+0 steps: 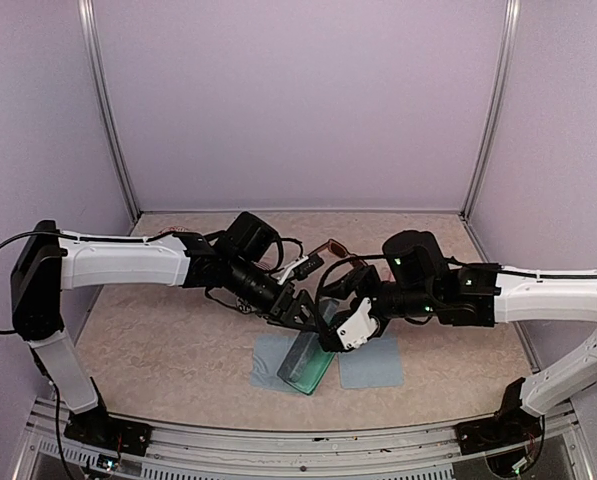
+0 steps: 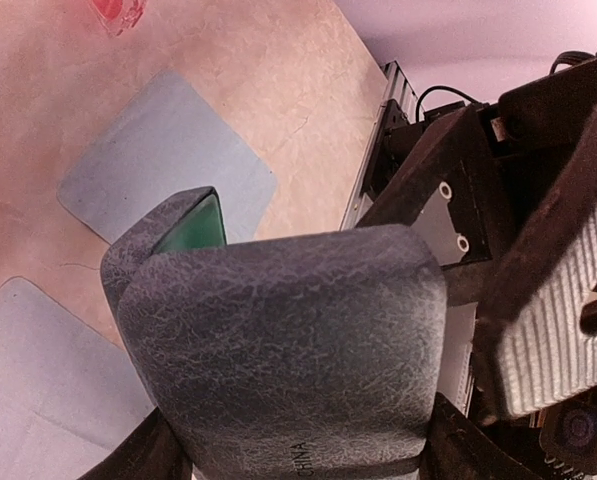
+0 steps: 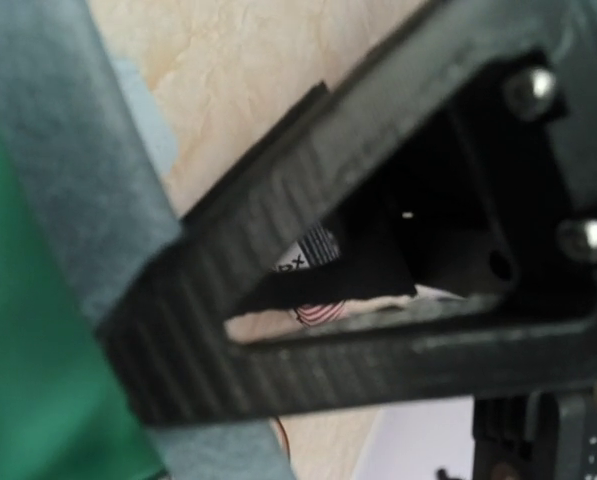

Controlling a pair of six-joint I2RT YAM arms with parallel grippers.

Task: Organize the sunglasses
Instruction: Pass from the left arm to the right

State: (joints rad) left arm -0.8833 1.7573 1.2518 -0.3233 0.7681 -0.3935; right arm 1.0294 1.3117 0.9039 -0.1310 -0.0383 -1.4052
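The blue-grey case [image 1: 308, 368] stands tilted and open at the table's middle front, its green lining showing. My left gripper [image 1: 296, 312] is shut on the case [image 2: 288, 340], with a dark finger on each side of it. My right gripper [image 1: 340, 335] is right against the case's upper edge; its ribbed pad [image 2: 548, 340] shows beside the case, and its grip is unclear. The case wall [image 3: 68, 160] and green lining fill the left of the right wrist view. The dark reddish-brown sunglasses [image 1: 330, 246] lie behind the arms. A pink translucent piece [image 2: 118, 12], probably the pale-pink pair, is cut off at the top.
Two blue-grey cloths lie flat under and beside the case, one on the left [image 1: 274, 356] and one on the right [image 1: 371, 362]. The metal rail [image 1: 308, 440] runs along the near table edge. Both forearms meet above the table's middle.
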